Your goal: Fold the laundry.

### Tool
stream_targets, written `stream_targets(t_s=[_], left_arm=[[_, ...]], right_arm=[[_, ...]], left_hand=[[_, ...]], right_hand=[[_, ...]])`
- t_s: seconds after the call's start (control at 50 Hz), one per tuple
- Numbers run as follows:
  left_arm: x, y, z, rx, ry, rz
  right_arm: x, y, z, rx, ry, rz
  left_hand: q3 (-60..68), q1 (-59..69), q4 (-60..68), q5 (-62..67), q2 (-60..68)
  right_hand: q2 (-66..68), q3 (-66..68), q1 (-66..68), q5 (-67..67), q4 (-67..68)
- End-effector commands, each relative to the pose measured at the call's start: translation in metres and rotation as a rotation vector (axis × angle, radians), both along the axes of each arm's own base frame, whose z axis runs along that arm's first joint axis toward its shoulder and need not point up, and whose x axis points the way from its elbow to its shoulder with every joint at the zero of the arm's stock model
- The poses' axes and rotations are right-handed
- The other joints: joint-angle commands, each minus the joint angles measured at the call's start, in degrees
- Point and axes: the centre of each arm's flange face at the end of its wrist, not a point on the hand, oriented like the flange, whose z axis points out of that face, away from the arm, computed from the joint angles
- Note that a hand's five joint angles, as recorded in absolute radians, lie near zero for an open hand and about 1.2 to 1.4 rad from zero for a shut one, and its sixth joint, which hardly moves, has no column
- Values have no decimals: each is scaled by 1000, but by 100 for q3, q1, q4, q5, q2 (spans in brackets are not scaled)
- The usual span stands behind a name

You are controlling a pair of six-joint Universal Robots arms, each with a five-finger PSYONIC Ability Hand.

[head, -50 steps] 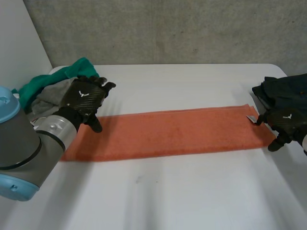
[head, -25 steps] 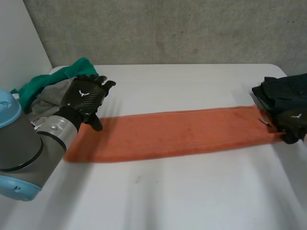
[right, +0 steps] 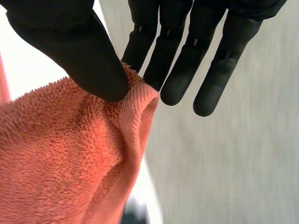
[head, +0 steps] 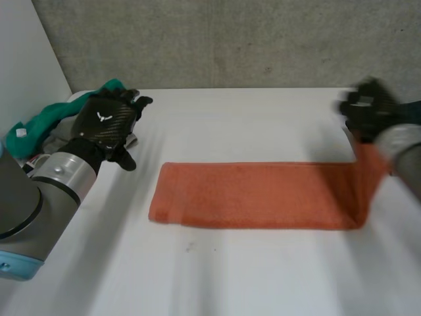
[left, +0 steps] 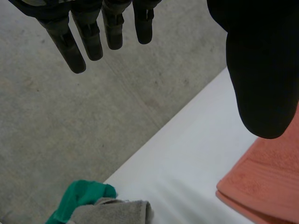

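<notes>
Terry cloth, orange: one long towel (head: 256,204), likely soft, light, limp; lies across the frame's centre on the white table (head: 263,276), right end raised. Best hold: end corners. My right hand (head: 370,110), upper right, pinches that end between thumb and straight fingers. My left hand (head: 105,125), upper left, hovers empty, fingers straight, beside the laundry pile (head: 39,128).

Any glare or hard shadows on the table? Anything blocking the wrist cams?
Head view: even light, no glare on the table, no hard shadow by the towel. Left wrist view: left hand's thumb hides part of the towel. Right wrist view: right hand and its pinched towel hide what's below.
</notes>
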Motion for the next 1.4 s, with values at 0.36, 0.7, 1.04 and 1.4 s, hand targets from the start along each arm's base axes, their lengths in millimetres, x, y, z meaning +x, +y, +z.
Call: stream_targets(t_s=[0.36,0.7,1.04,1.4], left_arm=[[-2,1,8,-10,45,-9],[-57,16,-30,71,6,-160],[-24,7,2,3,42,-54],[-19,4,10,23,131,38]], right_arm=[[151,126,-70,277,-100,408],[17,78,-101,610,-219,-71],[134,146,-47,179,-167,460],[112,108,-24,455,-525,303]], left_hand=[[-180,-59,-142,-245,-152],[-180,-59,-142,-245,-152],[-142,-21,-104,-207,-114],[-180,-59,-142,-245,-152]], right_hand=[[-5700,-5792,-5305,-5636,-5861],[644,553,1040,708,484],[1300,1208,1695,1364,1139],[-5700,-5792,-5305,-5636,-5861]])
